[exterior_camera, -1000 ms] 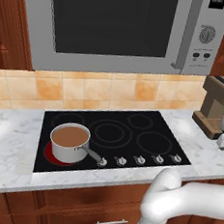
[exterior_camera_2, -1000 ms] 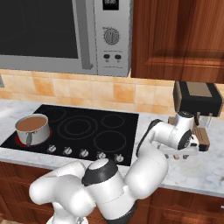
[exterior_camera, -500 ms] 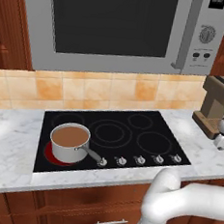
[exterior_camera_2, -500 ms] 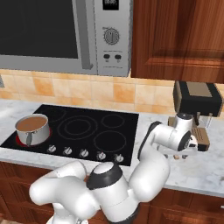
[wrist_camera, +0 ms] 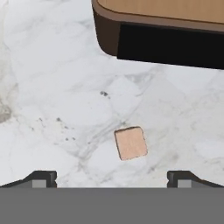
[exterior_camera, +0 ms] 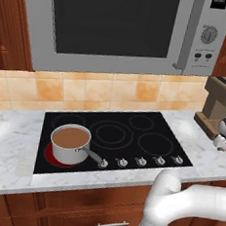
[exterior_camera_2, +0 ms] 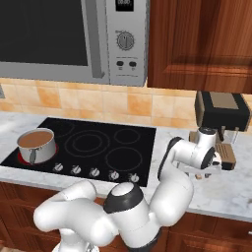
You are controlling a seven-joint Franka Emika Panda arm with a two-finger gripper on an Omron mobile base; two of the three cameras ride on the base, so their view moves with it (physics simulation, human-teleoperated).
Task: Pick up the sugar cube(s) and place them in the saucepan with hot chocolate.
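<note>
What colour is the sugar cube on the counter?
Pale pinkish tan sugar cube, clearest in the hand view.

My arm rises from the base, folds at the elbow and reaches out to my right, wrist bent so the hand points straight down. My gripper (wrist_camera: pixel 112 177) stands wide apart, holding nothing; one dark fingertip (wrist_camera: pixel 41 177) sits far to either side, with bare surface between my jaws.

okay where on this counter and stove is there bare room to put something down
Bare marble counter left of the cooktop, and three empty burners beside the saucepan. Right of the cooktop is crowded: coffee machine, the open gripper and a sugar cube.
</note>
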